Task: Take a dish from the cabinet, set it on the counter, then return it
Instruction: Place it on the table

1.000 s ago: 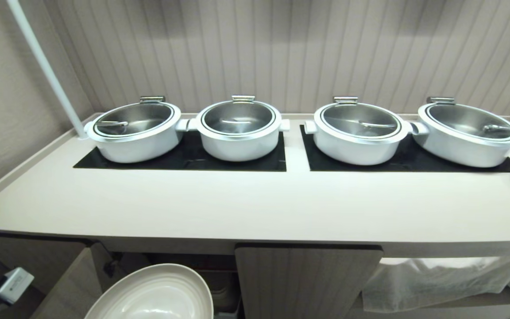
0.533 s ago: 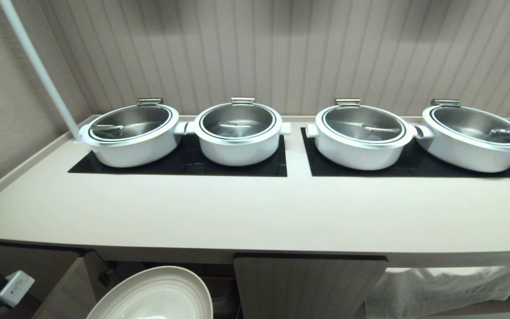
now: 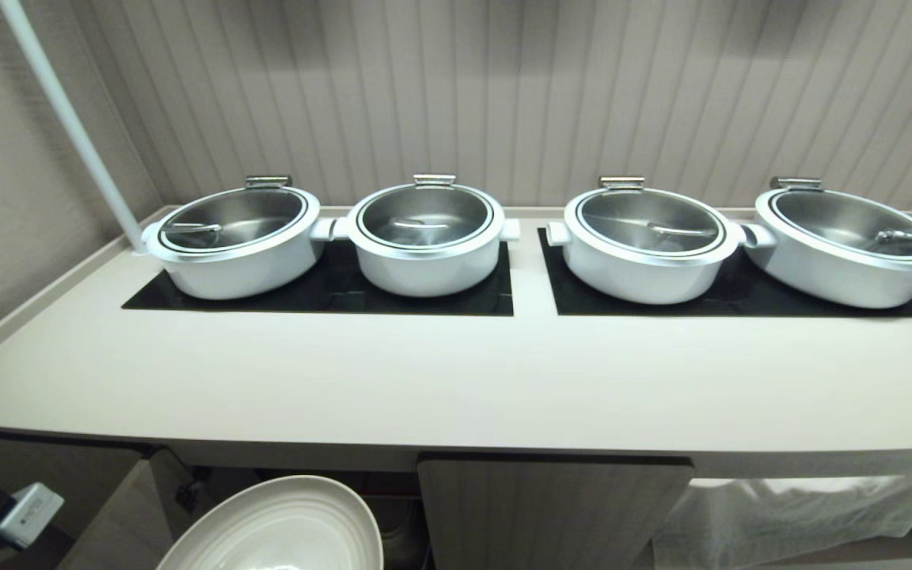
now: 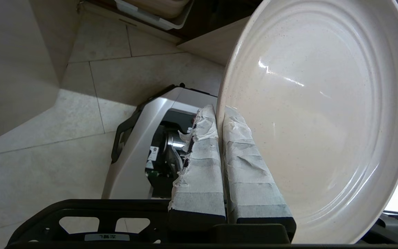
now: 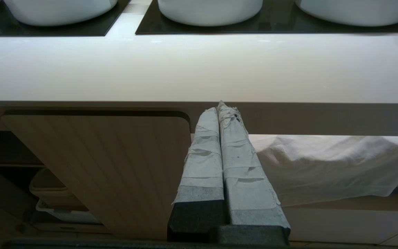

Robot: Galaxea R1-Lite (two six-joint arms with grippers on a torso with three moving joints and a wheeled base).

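The left hand (image 4: 219, 112) pinched the dish (image 4: 323, 114) by its rim at the frame's bottom, below the counter (image 3: 456, 380). The right hand (image 5: 224, 107) stayed low, fingers pressed together, holding nothing.

Both grippers, the left gripper (image 4: 219, 112) and the right gripper (image 5: 221, 109), have long fingers wrapped in crumpled whitish tape, darker grey near their black bases. Below the left fingers (image 4: 199, 166) sits a silver-grey base (image 4: 133, 138) with black insides.

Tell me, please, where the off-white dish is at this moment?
The dish is low on the left of the head view, below the counter edge before the open cabinet, its rim pinched by the left gripper.
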